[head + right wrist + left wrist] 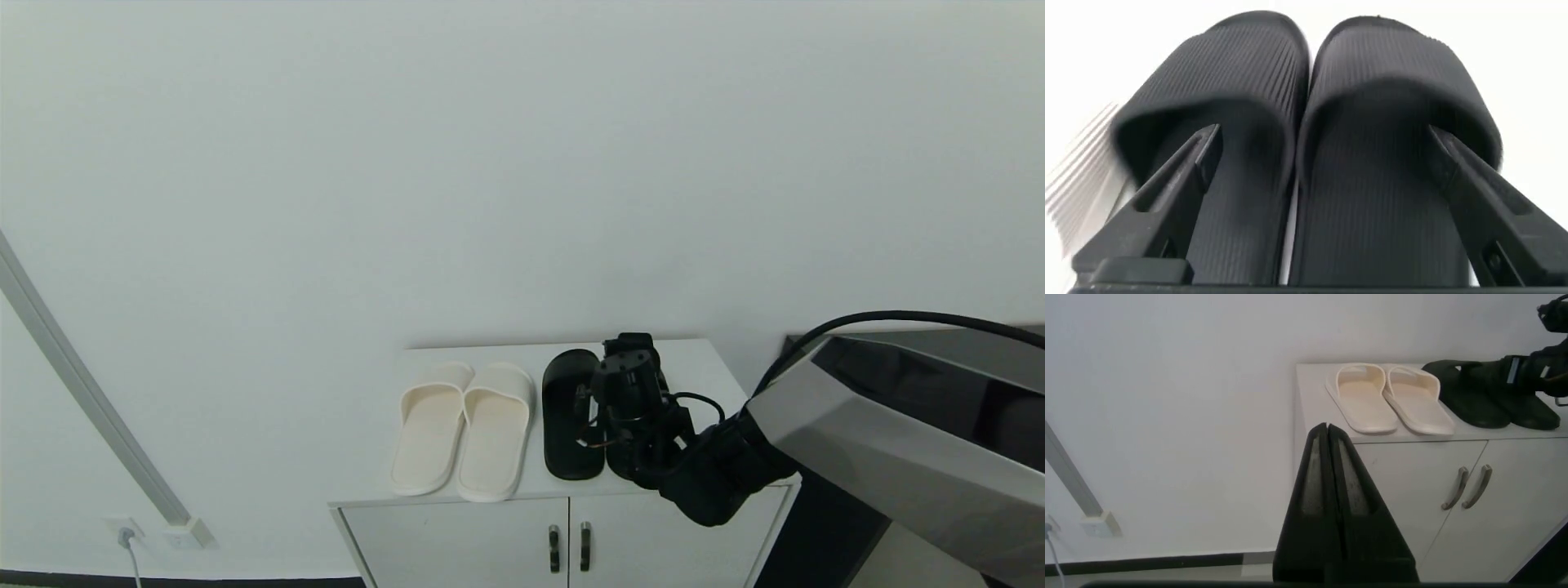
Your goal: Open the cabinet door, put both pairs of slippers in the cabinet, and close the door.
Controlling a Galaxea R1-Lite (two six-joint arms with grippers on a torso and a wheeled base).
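A white cabinet [702,367] stands against the wall with both doors shut, their two dark handles [569,547] side by side. On its top lie a pair of white slippers [461,429] and, to their right, a pair of black slippers [571,416]. My right gripper [624,367] hovers low over the black pair. In the right wrist view it [1323,131] is open, one finger [1167,196] over each black slipper [1388,163], tips at the straps. My left gripper [1328,433] is shut on nothing, held left of the cabinet [1396,474], apart from the white slippers [1388,396].
A grey conduit [82,384] runs slantwise down the wall at the left to a socket with a plugged cable [124,536] near the floor. Something dark [816,506] stands right beside the cabinet's right side. Bare wall rises behind the cabinet.
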